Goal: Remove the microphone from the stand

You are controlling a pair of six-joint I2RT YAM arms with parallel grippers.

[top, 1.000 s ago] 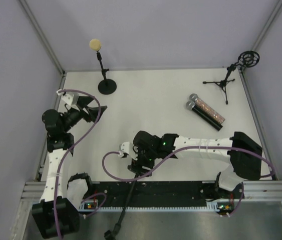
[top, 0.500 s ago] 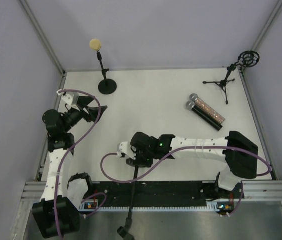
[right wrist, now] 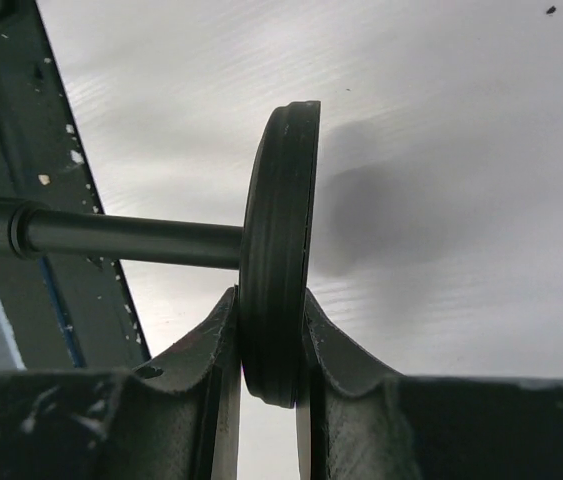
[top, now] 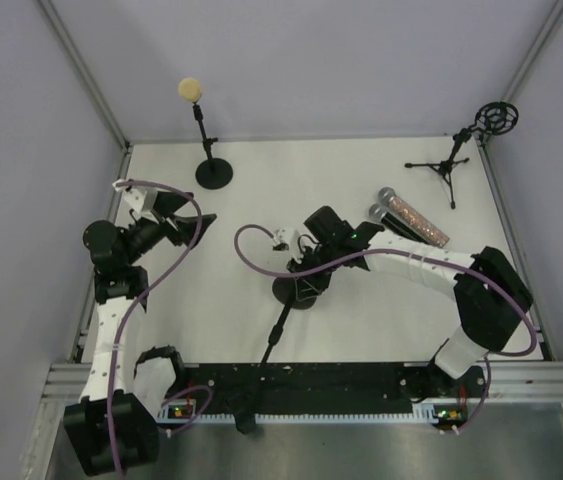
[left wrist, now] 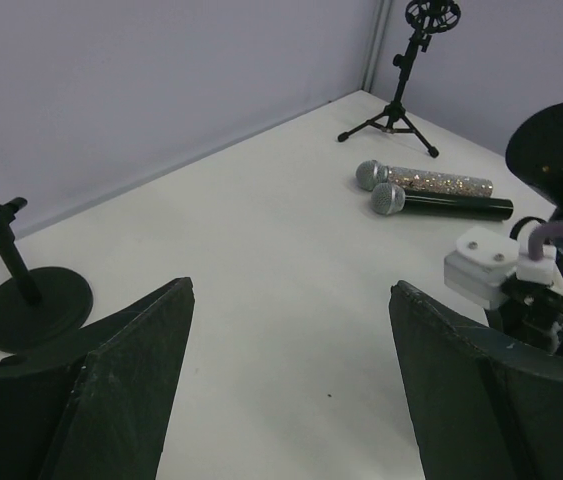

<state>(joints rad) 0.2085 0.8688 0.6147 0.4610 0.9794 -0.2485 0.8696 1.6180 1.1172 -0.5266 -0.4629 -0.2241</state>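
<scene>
Black, round stand base (right wrist: 279,250) is pinched by its rim in the clenched right pincer (right wrist: 267,300), tipped on edge over the desk (top: 261,190). Left of it the left pincer (left wrist: 291,290) hangs released. Behind-left of that base, a foam-headed microphone (top: 191,89) tops an upright stand (top: 213,173).

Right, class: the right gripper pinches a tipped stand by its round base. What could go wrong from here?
1. The right gripper grips only the thin rim of the stand base. The long pole sticking out sideways may lever it loose or twist it in the fingers.
2. In the top view the pole reaches over the near rail, so swinging it could knock there.
</scene>
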